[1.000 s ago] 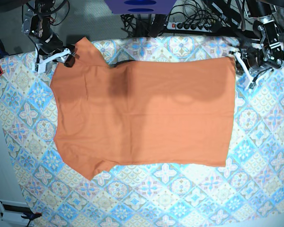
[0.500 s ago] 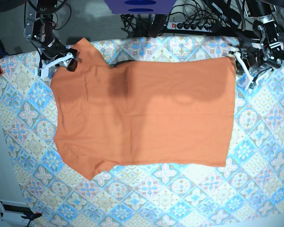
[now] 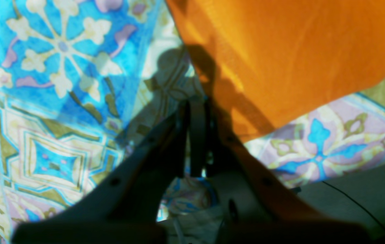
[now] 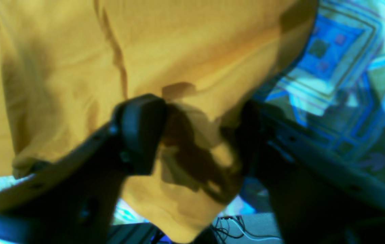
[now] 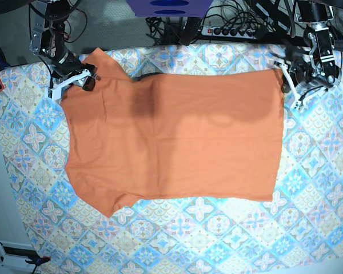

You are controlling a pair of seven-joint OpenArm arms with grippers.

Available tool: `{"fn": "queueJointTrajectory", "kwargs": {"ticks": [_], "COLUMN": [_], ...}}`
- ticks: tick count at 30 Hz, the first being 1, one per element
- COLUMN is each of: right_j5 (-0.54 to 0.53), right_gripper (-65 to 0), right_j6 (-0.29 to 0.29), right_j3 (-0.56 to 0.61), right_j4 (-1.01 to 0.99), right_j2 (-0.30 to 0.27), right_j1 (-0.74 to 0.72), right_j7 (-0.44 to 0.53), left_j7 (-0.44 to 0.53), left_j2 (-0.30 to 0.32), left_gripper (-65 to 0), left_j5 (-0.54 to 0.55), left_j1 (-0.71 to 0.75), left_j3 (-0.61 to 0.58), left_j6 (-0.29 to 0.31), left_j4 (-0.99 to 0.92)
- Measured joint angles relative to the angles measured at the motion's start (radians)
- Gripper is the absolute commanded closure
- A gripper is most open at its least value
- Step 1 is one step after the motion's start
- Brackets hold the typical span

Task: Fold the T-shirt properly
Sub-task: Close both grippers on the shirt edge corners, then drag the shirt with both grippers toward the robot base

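Observation:
The orange T-shirt (image 5: 171, 137) lies spread flat on the tablecloth (image 5: 217, 240), its sleeves toward the base view's left and its hem toward the right. My right gripper (image 5: 74, 81) is at the far-left sleeve. In the right wrist view this gripper (image 4: 195, 108) is open, its fingers (image 4: 141, 132) astride a bunched fold of the sleeve (image 4: 185, 67). My left gripper (image 5: 292, 90) sits at the far-right hem corner. Seen from the left wrist, it (image 3: 195, 105) is shut, fingertips pressed together at the edge of the shirt (image 3: 297, 51). Whether cloth is pinched there is unclear.
Behind the table's far edge are a power strip (image 5: 234, 31), tangled cables and a blue-purple object (image 5: 168, 7). A white box (image 5: 14, 251) lies on the floor at the near left. Patterned cloth shows along the near side and right of the shirt.
My right gripper has moved slightly at the far-left sleeve and its jaws have narrowed. The sleeve tip has shifted slightly. My left gripper has barely moved.

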State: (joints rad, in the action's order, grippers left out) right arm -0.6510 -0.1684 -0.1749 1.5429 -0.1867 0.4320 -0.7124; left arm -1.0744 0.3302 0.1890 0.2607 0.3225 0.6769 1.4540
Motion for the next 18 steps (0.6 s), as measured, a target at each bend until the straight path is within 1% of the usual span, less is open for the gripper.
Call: {"fn": "queueJointTrajectory", "kwargs": {"ticks": [3,5,8,13,17,18], "right_j5": [0.047,0.070,0.095,0.100,0.130,0.141], "right_gripper": [-17.0,-12.2,-8.6,-5.7,-0.3,0.0], "right_j6": [-0.004,-0.004,-0.004,-0.004,-0.003,0.004], "right_j3": [0.002,0.002,0.002,-0.001,-0.002,-0.002], "right_j4": [0.000,0.000,0.000,0.002,0.011,0.016], "right_j2": [0.001,0.002,0.006,0.006,0.006,0.008], "right_j1": [0.000,0.000,0.000,-0.008,-0.007,-0.008], "right_j7": [0.000,-0.006,-0.007,-0.044,-0.054,-0.059], "left_j7": [0.000,0.000,0.000,0.000,-0.011,-0.006], "left_j2": [-0.001,-0.001,-0.003,-0.003,0.005,0.005], "left_gripper": [0.0,0.0,0.0,0.0,0.0,0.0], "left_j5": [-0.003,-0.003,-0.004,-0.006,-0.013,-0.016], "left_j1": [0.000,0.000,0.000,0.001,0.003,0.006], "left_j3": [0.000,0.000,0.000,0.000,-0.043,-0.043], "left_j6": [0.000,0.000,0.000,0.000,-0.015,-0.016], "left_j4": [0.001,0.001,0.001,0.001,0.012,0.013]}}
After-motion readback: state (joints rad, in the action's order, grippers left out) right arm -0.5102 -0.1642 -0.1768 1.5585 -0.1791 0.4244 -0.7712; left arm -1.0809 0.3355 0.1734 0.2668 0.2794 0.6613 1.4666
